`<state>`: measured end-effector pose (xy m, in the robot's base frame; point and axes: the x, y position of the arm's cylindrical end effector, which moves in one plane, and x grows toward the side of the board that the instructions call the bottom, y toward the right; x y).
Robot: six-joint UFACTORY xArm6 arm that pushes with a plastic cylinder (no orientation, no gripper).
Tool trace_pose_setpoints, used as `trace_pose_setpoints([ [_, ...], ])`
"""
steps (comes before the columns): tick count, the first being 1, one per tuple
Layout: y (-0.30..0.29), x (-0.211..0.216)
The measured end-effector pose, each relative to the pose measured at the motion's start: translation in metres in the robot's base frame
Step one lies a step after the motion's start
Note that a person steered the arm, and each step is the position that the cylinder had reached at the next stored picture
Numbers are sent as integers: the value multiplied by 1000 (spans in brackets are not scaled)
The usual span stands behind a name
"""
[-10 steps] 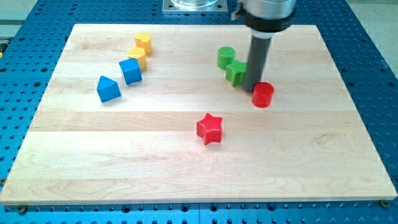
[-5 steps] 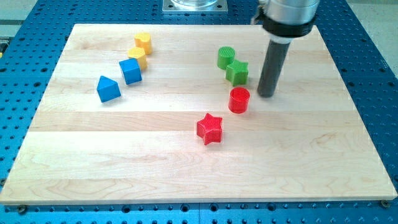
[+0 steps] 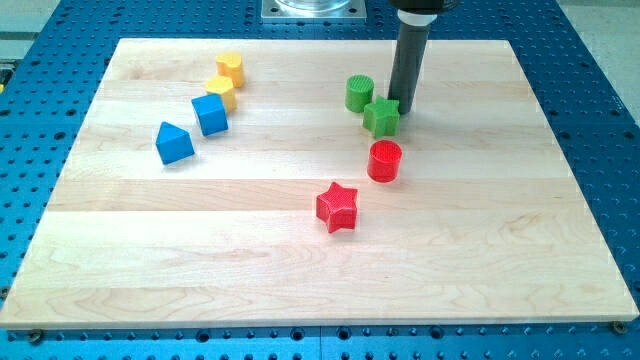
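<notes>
My tip [image 3: 401, 110] stands on the wooden board just to the upper right of the green star [image 3: 381, 117], touching or almost touching it. A green cylinder [image 3: 359, 93] sits close to the star's upper left. Below the star lies the red cylinder [image 3: 384, 161], apart from the tip. The red star [image 3: 337, 207] rests lower, near the board's middle.
On the view's left a blue cube [image 3: 210, 113] and a blue triangular block [image 3: 174, 143] sit below two yellow blocks [image 3: 229, 68] [image 3: 221, 91]. The wooden board [image 3: 500, 250] lies on a blue perforated table.
The red cylinder slid left to below the green star during the first half second. The rod then swung right and came back up to the star's upper right. The green cylinder shifted slightly up-left.
</notes>
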<state>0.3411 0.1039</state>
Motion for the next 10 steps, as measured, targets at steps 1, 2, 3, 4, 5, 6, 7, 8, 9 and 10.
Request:
trace_pose_setpoints([
  [1,-25,0],
  [2,-55,0],
  [3,-13,14],
  [4,23,18],
  [5,-38,10],
  [6,-84,16],
  [7,-84,26],
  [8,-56,48],
  [9,-15,48],
  [10,-7,45],
])
